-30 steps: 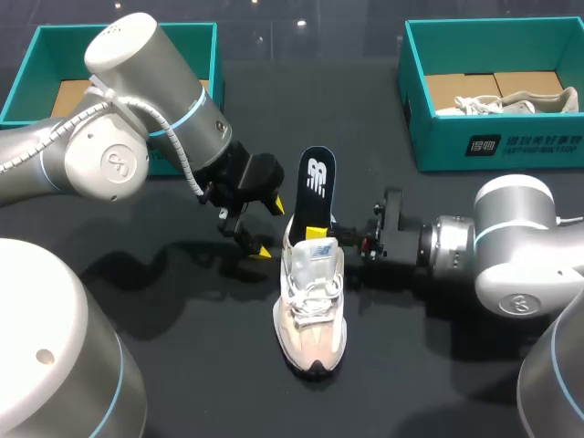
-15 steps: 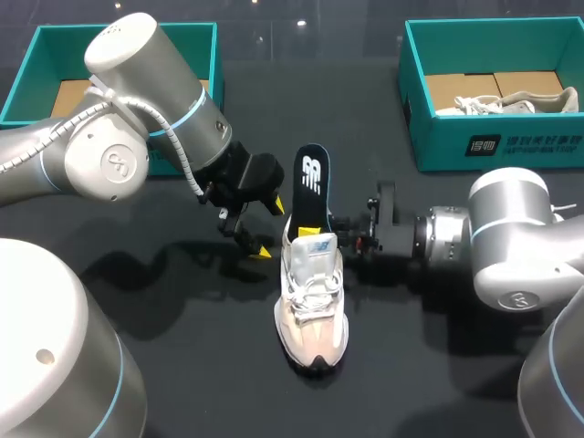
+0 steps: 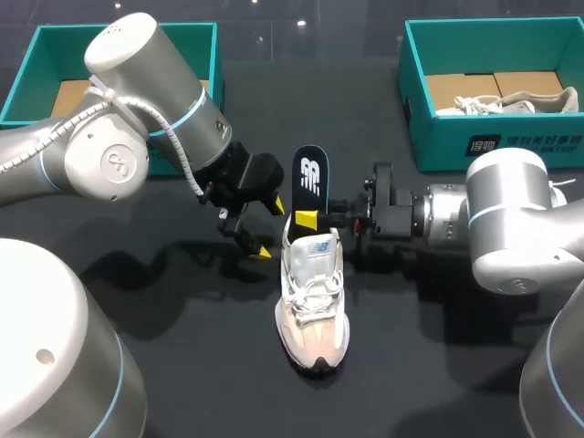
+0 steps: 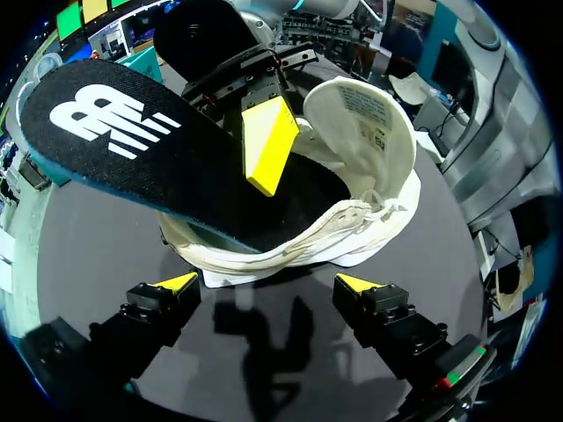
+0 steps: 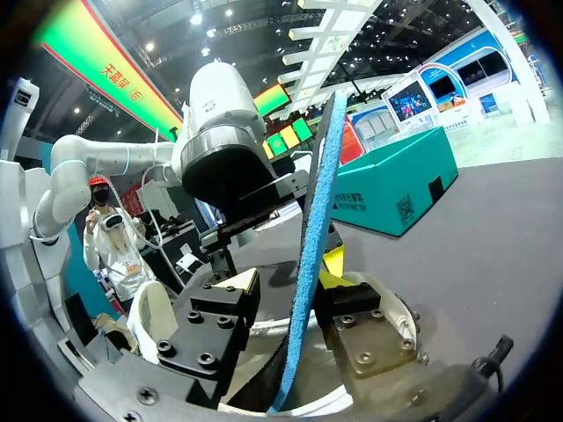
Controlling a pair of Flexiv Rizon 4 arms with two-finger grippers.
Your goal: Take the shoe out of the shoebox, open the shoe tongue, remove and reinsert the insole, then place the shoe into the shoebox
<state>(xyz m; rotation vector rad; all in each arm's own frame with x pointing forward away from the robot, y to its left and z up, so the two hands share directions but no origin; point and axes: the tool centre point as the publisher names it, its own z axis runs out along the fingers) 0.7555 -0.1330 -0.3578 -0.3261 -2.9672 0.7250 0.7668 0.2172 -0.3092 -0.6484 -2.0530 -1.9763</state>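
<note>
My right gripper is pinching the black insole, which sticks up out of the sneaker sitting mid-table. My left gripper is spread wide, just beside the heel.

Matt foam insole, mesh shoe

- Insole: black face with a large white logo mark at the raised end.
- Shoe tongue: small patch with a blue mark outside. A white label of fine print sits inside (too small to make out).
- Shoebox: black square emblem and a row of dark characters on the teal front wall.
- Left arm: round embossed emblem on the joint cap.
</note>
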